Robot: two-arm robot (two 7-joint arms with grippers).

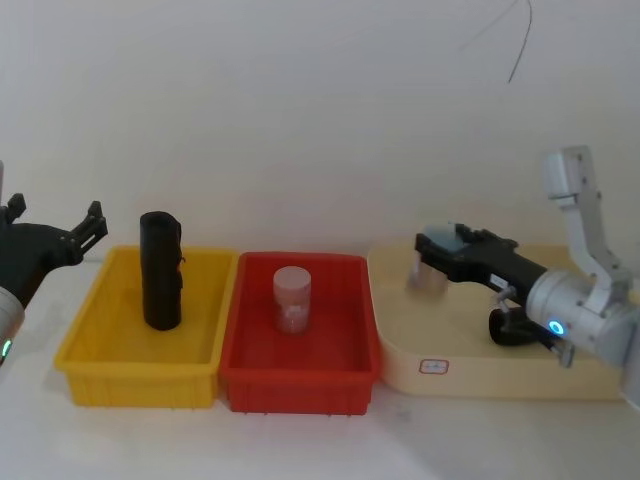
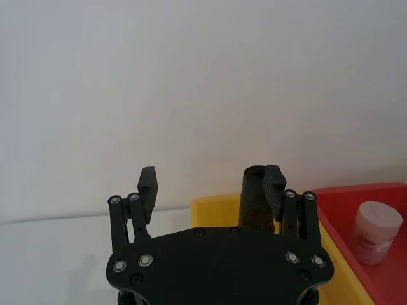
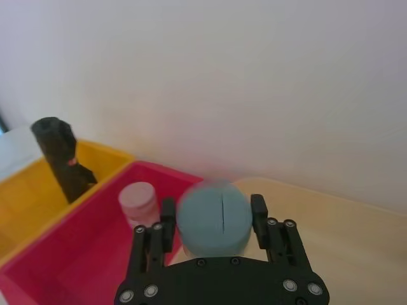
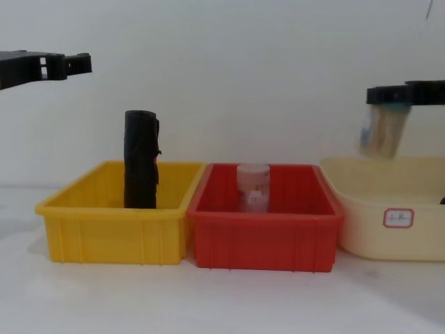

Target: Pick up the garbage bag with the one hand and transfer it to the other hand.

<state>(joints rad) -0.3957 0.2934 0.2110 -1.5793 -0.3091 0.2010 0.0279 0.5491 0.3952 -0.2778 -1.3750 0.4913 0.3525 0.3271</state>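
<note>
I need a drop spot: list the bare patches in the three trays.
Yellow plastic bin: free floor right of the upright black garbage bag roll. Red plastic bin: room all around the small pink-lidded jar. Cream tray: bare front; right gripper has just released a grey-capped container above.

Pretty even, soft bright light, faint shadows under the yellow bin (image 4: 111, 223). The grey-capped container (image 4: 382, 132) looks motion-blurred in chest view.
</note>
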